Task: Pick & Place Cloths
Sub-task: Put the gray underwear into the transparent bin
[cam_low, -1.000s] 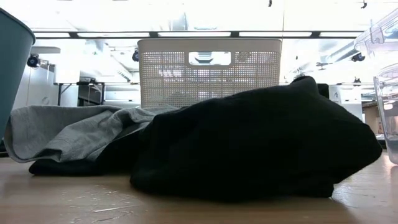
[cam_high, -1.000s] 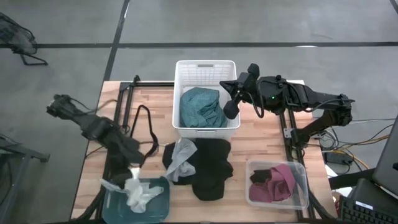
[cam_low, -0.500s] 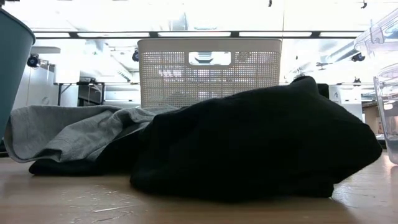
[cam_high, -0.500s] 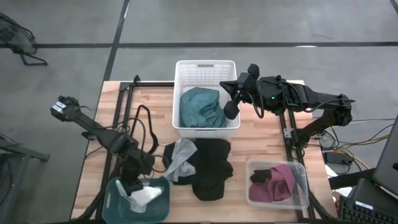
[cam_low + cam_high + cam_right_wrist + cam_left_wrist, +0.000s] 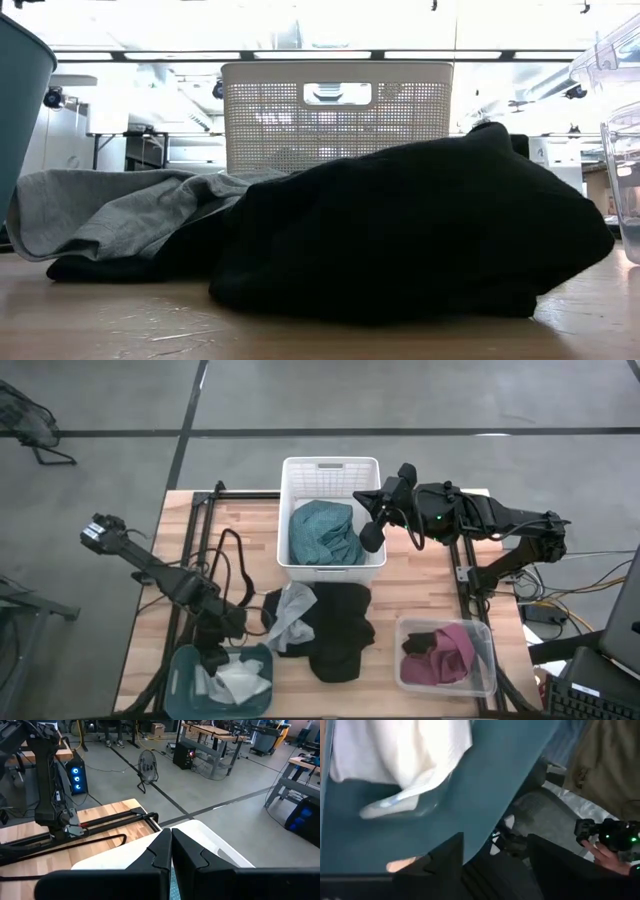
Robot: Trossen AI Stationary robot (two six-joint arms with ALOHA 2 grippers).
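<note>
Now the left gripper (image 5: 210,657) sits low at the rim of the teal plastic tray (image 5: 184,682) at the table's front left, and the small white cloth (image 5: 240,678) that hung crumpled above the tray a second ago lies spread inside it, so one placement looks done (the fingers have let go). The right gripper (image 5: 370,536) has not moved; it hovers with its fingers pressed together over the edge of the white slatted plastic basket (image 5: 331,467), where the teal-green cloth (image 5: 325,532) lies bunched in soft folds. Between tray and basket, the thick matte black cloth (image 5: 420,225) heaps on the wooden table (image 5: 420,580) with the thin, limp light grey cloth (image 5: 110,210) draped against it, both unsorted. A maroon cloth (image 5: 450,650) fills the clear plastic tray (image 5: 485,680).
</note>
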